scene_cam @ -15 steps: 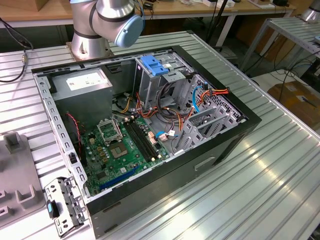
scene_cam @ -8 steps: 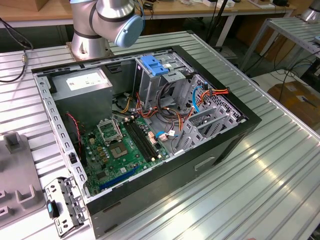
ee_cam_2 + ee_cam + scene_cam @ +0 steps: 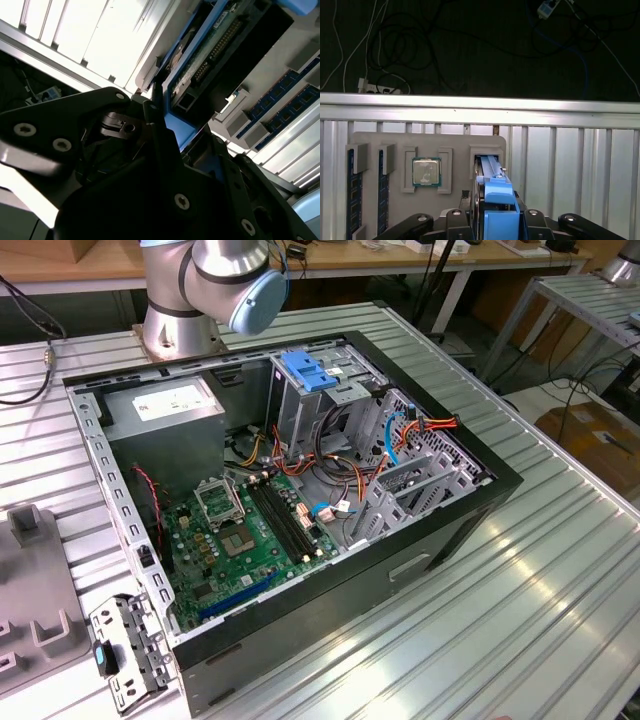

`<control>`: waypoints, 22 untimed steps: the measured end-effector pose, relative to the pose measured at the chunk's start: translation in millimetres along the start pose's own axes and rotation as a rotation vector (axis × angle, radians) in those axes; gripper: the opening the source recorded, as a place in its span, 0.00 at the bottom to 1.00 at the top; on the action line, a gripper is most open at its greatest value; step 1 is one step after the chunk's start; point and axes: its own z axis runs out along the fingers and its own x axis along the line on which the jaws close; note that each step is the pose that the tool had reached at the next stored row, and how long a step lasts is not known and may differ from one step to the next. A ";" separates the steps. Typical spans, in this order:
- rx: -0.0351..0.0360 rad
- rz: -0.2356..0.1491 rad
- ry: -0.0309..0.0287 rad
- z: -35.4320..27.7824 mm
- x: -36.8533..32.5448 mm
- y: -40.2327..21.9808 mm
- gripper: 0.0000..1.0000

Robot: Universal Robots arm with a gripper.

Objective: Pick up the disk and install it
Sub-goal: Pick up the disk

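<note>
In the first wrist view the disk (image 3: 491, 176) stands on edge in a slot of a grey holder tray (image 3: 395, 140), with its blue side rail facing the camera. My gripper (image 3: 492, 200) straddles it, a black finger pressed to each side, shut on it. The second wrist view shows the disk's (image 3: 210, 55) green circuit-board underside and blue rail, with a black fingertip (image 3: 151, 117) against that rail. The open computer case (image 3: 430, 530) lies on the table in the exterior view.
The holder tray also carries a processor chip (image 3: 426, 171) and blue memory sticks (image 3: 352, 192). Beyond it runs the table's metal edge (image 3: 480, 107), then dark floor with cables. Inside the case are a drive cage with blue handle (image 3: 310, 370), a grey box (image 3: 165, 405) and the motherboard (image 3: 250, 530).
</note>
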 end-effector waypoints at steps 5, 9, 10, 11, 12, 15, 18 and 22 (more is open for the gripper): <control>0.0001 0.000 0.0012 0.1 0.0 0.0 0.43; 0.0001 0.000 0.0014 0.0 0.0 0.0 0.41; 0.0001 0.000 0.0014 0.0 0.0 0.0 0.37; 0.0001 0.000 0.0015 0.0 0.0 0.0 0.37; 0.0001 0.000 0.0015 0.0 0.0 0.0 0.37; 0.0001 0.000 0.0016 0.0 0.0 0.0 0.37; 0.0001 0.000 0.0018 0.1 0.0 0.0 0.37; 0.0001 0.000 0.0019 0.0 0.0 0.0 0.37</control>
